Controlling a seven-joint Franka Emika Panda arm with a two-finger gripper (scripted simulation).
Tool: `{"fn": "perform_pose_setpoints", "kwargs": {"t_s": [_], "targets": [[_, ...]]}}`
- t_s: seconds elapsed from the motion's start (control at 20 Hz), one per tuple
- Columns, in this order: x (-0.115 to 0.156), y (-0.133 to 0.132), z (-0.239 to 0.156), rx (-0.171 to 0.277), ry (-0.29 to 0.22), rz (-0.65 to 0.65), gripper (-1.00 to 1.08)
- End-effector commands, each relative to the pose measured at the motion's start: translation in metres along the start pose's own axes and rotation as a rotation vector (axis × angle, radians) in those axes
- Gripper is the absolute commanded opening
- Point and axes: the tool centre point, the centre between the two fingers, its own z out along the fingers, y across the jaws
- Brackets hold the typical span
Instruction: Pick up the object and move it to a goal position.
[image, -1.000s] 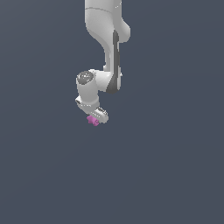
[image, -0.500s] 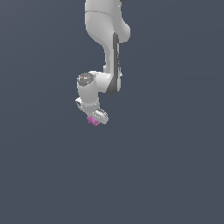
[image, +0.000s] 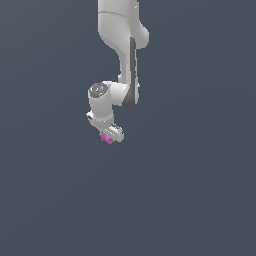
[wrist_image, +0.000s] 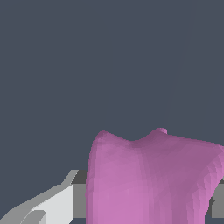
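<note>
The object (image: 105, 138) is a small magenta-pink lumpy thing held under the white arm's hand in the exterior view. My gripper (image: 108, 137) is shut on the object, with most of it hidden by the hand. In the wrist view the pink object (wrist_image: 153, 179) fills the near part of the picture, wedged between a light grey finger (wrist_image: 48, 205) on one side and a sliver of the other finger (wrist_image: 217, 201) on the opposite side.
The white arm (image: 125, 60) reaches down from the top of the exterior view. Around it is only a plain dark grey-blue ground (image: 190, 190) with no other objects or edges showing.
The arm and the held object have barely shifted; the hand sits very slightly lower than a second ago.
</note>
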Motion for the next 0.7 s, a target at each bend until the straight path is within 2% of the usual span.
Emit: {"fn": "perform_pose_setpoints", "kwargs": {"t_s": [0.0, 0.3, 0.65], "targets": [[0.002, -0.004, -0.003, 0.003, 0.013, 0.006, -1.0], [0.01, -0.02, -0.018, 0.016, 0.074, 0.037, -1.0], [0.023, -0.046, -0.045, 0.038, 0.182, 0.09, -1.0]]}}
